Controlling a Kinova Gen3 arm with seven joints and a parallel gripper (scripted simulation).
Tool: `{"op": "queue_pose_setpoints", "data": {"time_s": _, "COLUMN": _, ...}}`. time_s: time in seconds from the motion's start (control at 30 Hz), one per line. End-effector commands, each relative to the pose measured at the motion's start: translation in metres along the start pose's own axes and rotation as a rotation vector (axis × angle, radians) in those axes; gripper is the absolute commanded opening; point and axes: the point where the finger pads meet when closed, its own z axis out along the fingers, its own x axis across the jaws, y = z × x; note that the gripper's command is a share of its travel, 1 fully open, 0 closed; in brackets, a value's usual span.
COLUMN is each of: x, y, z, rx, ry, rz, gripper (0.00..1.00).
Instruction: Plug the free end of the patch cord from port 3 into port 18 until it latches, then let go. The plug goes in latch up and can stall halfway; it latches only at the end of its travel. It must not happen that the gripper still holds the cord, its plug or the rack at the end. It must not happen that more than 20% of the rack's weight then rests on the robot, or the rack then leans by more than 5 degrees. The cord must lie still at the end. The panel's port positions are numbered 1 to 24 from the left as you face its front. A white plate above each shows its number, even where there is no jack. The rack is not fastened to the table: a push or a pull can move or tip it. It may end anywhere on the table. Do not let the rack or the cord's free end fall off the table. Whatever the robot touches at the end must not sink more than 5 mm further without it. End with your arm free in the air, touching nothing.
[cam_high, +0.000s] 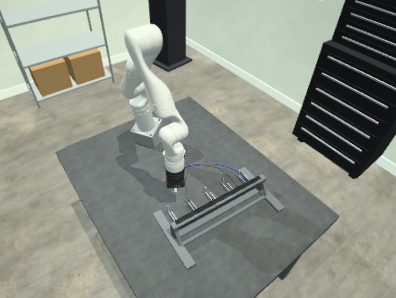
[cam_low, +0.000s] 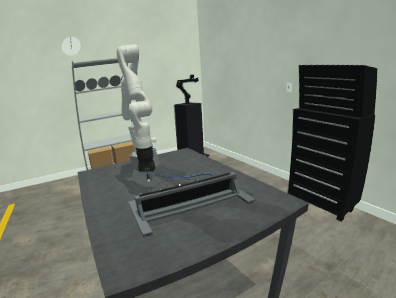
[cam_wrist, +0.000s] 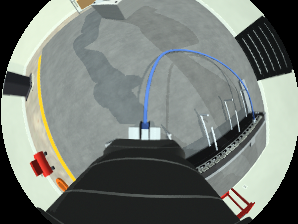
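Jaws (cam_high: 175, 189) clamped on plug (cam_wrist: 147, 127), blue cord (cam_wrist: 200, 55) arcing to rack (cam_high: 220, 207)

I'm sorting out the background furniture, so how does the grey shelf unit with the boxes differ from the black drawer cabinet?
The shelf unit is pale grey and open-framed, so its two brown boxes show; the drawer cabinet is black and closed, with rows of drawers bearing light handles. The shelf unit stands behind the arm's base, the cabinet off to the other side. Both stand on the floor by the wall.

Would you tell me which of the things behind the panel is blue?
The long arching cord held in the gripper; the short prongs behind the panel are pale grey.
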Motion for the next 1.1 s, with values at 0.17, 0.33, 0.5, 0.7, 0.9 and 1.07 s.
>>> {"op": "queue_pose_setpoints", "data": {"time_s": 0.17, "x": 0.015, "y": 0.008, "z": -0.003, "rx": -0.002, "ry": 0.001, "rz": -0.096, "gripper": 0.00}}
{"op": "queue_pose_setpoints", "data": {"time_s": 0.33, "x": 0.024, "y": 0.013, "z": -0.005, "rx": -0.001, "ry": 0.001, "rz": -0.159, "gripper": 0.00}}
{"op": "queue_pose_setpoints", "data": {"time_s": 0.5, "x": 0.029, "y": 0.016, "z": -0.006, "rx": -0.001, "ry": 0.001, "rz": -0.192, "gripper": 0.00}}
{"op": "queue_pose_setpoints", "data": {"time_s": 0.7, "x": 0.037, "y": 0.021, "z": -0.008, "rx": -0.001, "ry": 0.001, "rz": -0.253, "gripper": 0.00}}
{"op": "queue_pose_setpoints", "data": {"time_s": 0.9, "x": 0.045, "y": 0.025, "z": -0.010, "rx": -0.001, "ry": 0.001, "rz": -0.305, "gripper": 0.00}}
{"op": "queue_pose_setpoints", "data": {"time_s": 1.07, "x": 0.048, "y": 0.026, "z": -0.010, "rx": -0.001, "ry": 0.001, "rz": -0.327, "gripper": 0.00}}
